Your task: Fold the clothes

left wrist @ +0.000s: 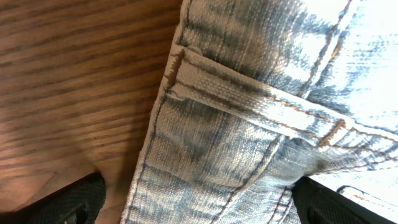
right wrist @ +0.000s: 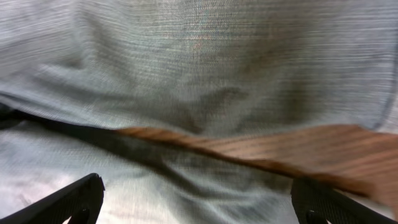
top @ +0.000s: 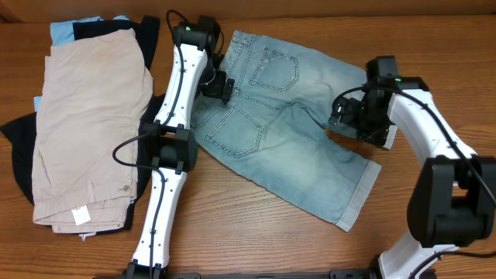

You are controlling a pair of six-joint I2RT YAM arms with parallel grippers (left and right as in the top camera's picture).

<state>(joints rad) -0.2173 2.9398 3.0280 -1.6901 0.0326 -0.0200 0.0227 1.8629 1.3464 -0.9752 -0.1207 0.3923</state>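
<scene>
The light-wash denim shorts [top: 287,132] lie flat in the middle of the table, back pockets up, waistband to the left. My left gripper [top: 217,85] is open right over the waistband edge; the left wrist view shows the waistband and a belt loop [left wrist: 249,106] between the spread fingers [left wrist: 199,205]. My right gripper [top: 345,116] is open at the crotch between the two legs; the right wrist view shows denim [right wrist: 205,56] and a strip of table [right wrist: 280,149] between its fingers [right wrist: 199,205].
A pile of clothes sits at the left: beige shorts [top: 85,124] on top of black [top: 147,39] and sky-blue [top: 66,31] pieces. The wooden table [top: 256,240] shows bare in front of and right of the denim.
</scene>
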